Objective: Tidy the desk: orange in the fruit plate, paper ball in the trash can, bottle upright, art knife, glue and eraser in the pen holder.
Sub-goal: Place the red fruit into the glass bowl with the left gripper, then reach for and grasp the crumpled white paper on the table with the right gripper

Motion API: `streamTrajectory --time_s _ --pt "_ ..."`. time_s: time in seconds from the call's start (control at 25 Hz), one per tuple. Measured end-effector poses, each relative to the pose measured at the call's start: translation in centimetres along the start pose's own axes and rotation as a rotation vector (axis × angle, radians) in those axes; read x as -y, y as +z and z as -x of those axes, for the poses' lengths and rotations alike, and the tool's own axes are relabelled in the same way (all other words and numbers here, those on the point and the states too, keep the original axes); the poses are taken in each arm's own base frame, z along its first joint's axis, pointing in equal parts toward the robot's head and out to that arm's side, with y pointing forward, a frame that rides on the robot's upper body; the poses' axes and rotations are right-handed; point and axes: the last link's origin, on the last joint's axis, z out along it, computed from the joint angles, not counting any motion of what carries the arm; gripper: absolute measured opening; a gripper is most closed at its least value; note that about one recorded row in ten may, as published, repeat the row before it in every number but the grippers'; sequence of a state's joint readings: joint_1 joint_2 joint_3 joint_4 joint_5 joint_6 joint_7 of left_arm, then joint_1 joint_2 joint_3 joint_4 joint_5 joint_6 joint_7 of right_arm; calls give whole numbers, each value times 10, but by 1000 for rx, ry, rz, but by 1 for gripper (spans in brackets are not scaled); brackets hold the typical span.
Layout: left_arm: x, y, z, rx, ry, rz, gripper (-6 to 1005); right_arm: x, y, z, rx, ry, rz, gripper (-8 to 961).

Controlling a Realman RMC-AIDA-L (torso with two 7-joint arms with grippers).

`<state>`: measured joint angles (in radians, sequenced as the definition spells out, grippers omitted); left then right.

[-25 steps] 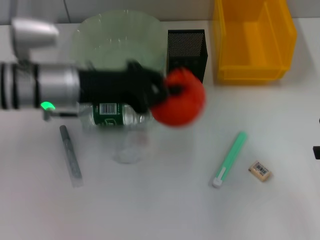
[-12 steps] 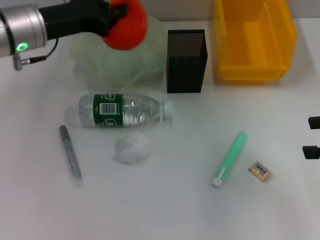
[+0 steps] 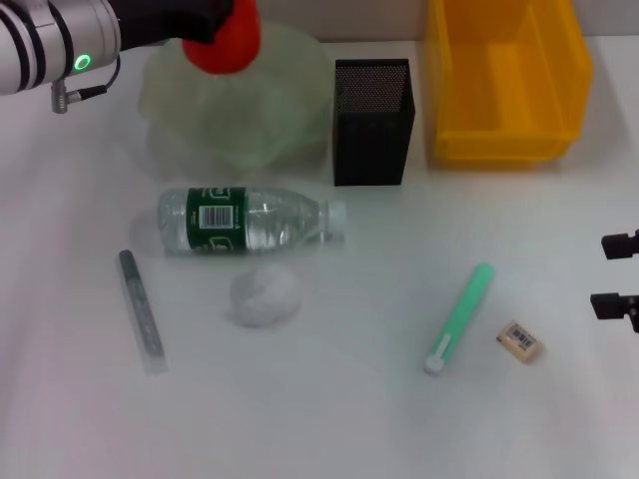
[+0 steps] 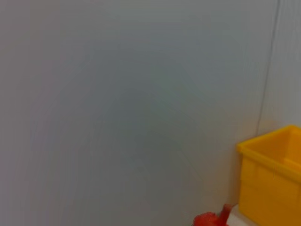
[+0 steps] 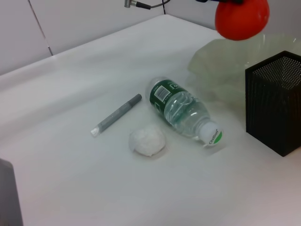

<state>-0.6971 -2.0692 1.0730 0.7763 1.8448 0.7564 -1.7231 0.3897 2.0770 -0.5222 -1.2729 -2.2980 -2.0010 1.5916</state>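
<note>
Orange [image 3: 225, 45] shifted left over fruit plate [image 3: 290, 110].

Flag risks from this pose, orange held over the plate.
1. The left end effector holds the orange above the plate's far edge, not its middle; released here it may roll out over the rim.
2. The bottle lies on its side close to the paper ball; grabbing either may shift the other.
</note>
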Motion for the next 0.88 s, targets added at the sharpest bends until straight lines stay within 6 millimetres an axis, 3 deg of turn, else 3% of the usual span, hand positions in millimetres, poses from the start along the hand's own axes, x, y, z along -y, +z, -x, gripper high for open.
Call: streamTrajectory --time_s 0.24,0.36,0.56,0.68,0.88 --pt "-4 7 0 19 15 7 238 1 0 2 1 -3 -2 736" --pt "-5 7 1 24 18 8 432 1 1 2 2 -4 -3 735" --pt "-8 6 3 32 22 37 568 3 2 8 10 -17 -1 734" --pt "-16 -7 1 16 32 131 649 3 7 17 18 -24 23 733" --pt "-39 -56 2 -61 59 367 783 -3 27 45 -35 -41 124 731"
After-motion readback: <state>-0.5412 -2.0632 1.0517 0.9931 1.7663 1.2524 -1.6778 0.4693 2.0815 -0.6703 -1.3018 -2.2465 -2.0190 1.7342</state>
